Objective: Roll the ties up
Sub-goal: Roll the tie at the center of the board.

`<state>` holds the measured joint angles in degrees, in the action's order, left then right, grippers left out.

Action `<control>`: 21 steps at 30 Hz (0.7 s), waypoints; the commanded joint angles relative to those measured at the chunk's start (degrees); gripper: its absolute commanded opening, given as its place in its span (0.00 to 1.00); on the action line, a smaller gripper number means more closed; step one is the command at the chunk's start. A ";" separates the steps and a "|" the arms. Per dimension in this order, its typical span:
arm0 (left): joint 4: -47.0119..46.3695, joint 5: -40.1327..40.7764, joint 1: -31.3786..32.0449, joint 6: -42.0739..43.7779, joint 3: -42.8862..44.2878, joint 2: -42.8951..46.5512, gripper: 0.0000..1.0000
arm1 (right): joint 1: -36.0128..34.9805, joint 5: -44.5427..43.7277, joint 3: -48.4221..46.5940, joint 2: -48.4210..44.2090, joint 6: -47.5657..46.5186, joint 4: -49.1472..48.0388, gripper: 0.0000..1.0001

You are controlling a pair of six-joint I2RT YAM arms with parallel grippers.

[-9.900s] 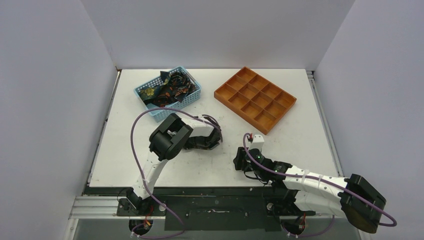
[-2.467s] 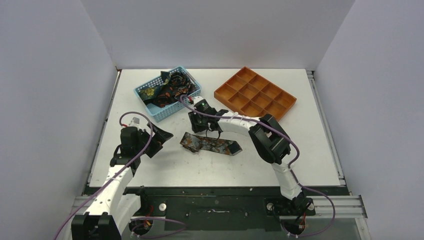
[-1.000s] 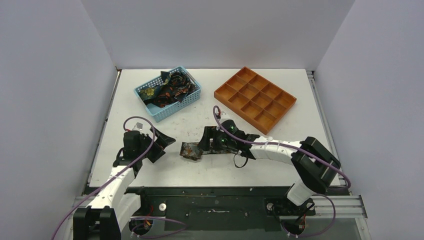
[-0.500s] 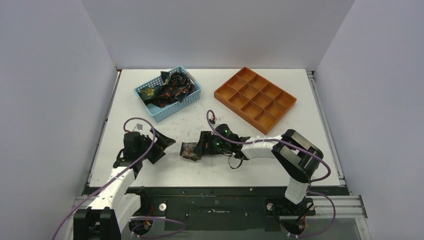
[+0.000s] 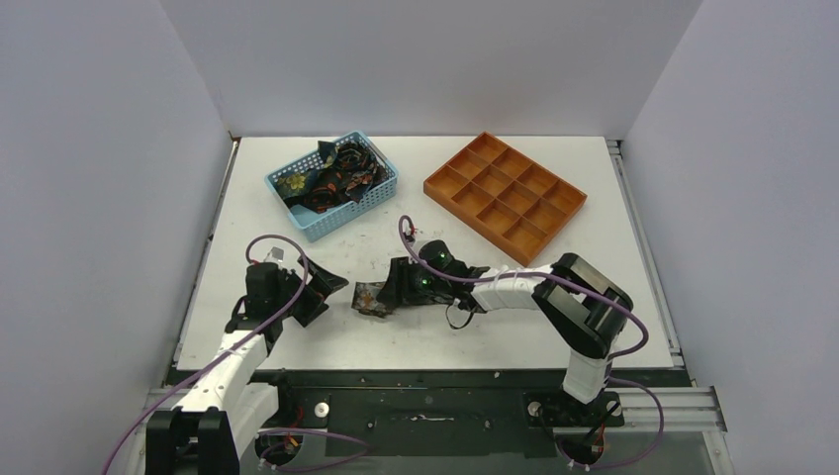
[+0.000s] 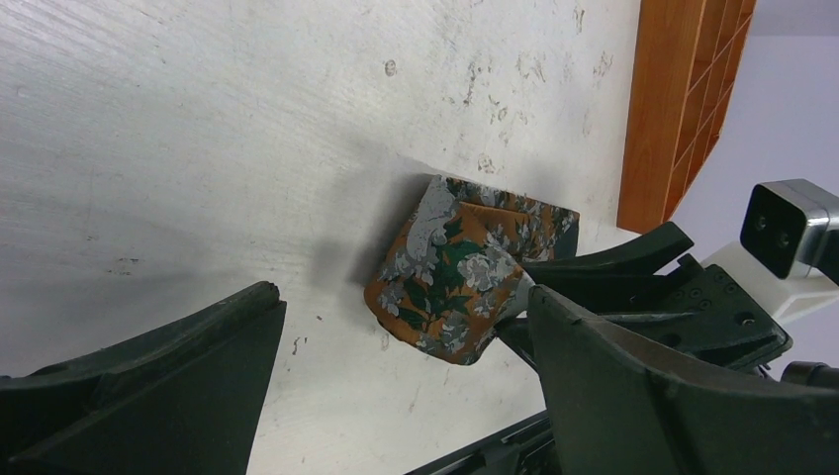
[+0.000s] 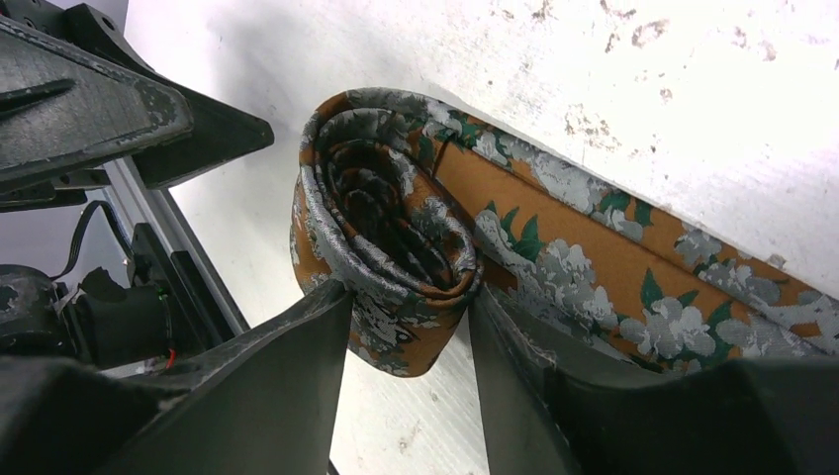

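1. The tie [image 5: 372, 298] lies on the table [image 5: 594, 287], toward its near side, between the two grippers.
2. One end of it is wound into a loose coil. Orange cloth with grey flowers and green leaves faces outward, and a darker face shows inside the spiral.
3. The rest of the tie runs flat along the table from the coil, passing beneath the right arm.
4. The right gripper [image 5: 394, 290] grasps the coil. Its fingers [image 7: 282, 381] press against opposite sides of the lower part of the roll.
5. The left gripper [image 5: 326, 289] is released, with its jaws spread wide. It sits low just beside the coil, facing it without touching.
6. More ties [image 5: 331, 176] lie heaped in the blue basket [image 5: 346, 210] at the far left.
7. The orange tray [image 5: 505, 195] sits to the basket's right, well apart from the coil.
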<state>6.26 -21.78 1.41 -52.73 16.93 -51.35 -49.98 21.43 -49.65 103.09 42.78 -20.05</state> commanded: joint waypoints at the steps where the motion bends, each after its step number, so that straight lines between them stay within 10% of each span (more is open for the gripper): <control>1: -3.19 -1.51 0.17 -0.33 -0.14 0.03 0.91 | -0.47 0.80 -3.71 0.65 -4.95 -1.34 0.47; 21: -7.35 -1.76 1.23 -1.73 -1.54 -2.73 0.91 | 1.00 1.45 -8.16 6.63 -11.39 1.12 0.42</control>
<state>4.40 -21.96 2.48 -53.84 15.44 -52.86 -49.74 22.46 -56.25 108.90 32.34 -16.69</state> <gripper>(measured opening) 0.911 0.426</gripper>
